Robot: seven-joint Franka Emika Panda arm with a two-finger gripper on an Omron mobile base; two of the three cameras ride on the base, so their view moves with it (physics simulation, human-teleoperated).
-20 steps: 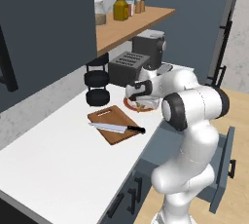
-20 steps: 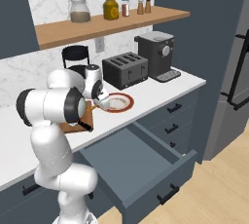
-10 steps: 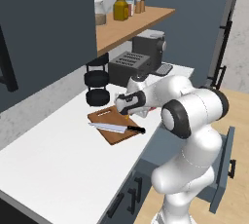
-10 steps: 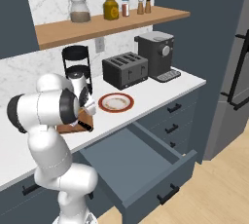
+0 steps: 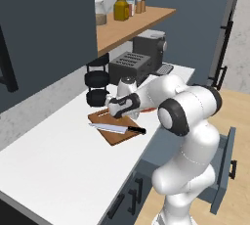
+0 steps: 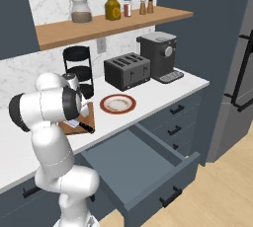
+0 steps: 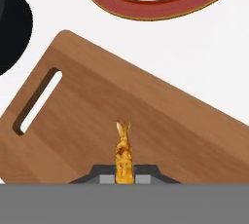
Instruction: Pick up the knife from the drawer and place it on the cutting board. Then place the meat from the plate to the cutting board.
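Meat (image 7: 124, 157) pinched in gripper (image 7: 124, 172), hanging over cutting board (image 7: 160, 121), frame centre. Tiny, light, probably soft, slippery; mid-body pinch looks right. Knife (image 5: 117, 128) on board; plate (image 7: 160, 1) upper frame.

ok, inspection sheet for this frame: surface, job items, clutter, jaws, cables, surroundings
Surface: white counter.
Job's things: knife lies on the cutting board; meat held over the board; plate beside the board; drawer open.
Clutter: toaster, coffee machine, black stacked stand.
Gripper: jaws shut on the meat.
Cables: nothing seen.
Surroundings: wooden shelf with jars, marble wall, dark cabinets.
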